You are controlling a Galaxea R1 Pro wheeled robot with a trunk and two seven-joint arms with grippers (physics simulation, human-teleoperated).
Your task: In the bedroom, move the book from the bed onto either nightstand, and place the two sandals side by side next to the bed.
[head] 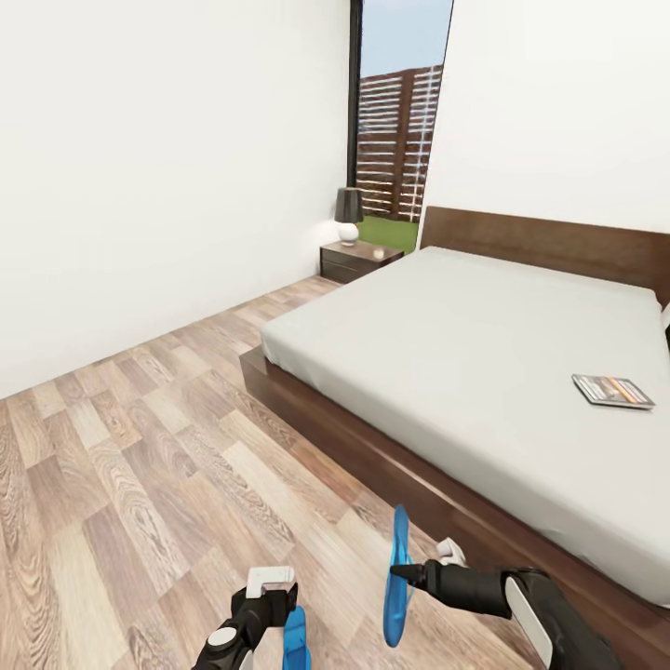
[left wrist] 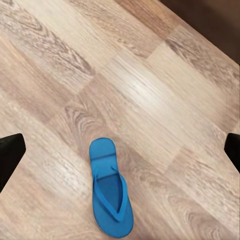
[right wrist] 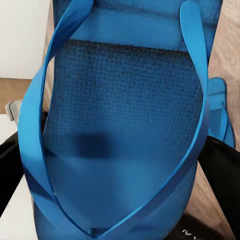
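Note:
My right gripper is shut on one blue sandal and holds it on edge above the floor, close to the bed's near side rail. In the right wrist view that sandal is seen close up, straps facing the camera. The other sandal lies flat on the floor under my left gripper. In the left wrist view this sandal lies below the open, widely spread fingers, which do not touch it. The book rests on the mattress at the right. A nightstand stands beside the headboard.
A dark lamp with a white base sits on the nightstand. A tall window is behind it and a white wall runs along the left. Wood-plank floor lies between the wall and the bed.

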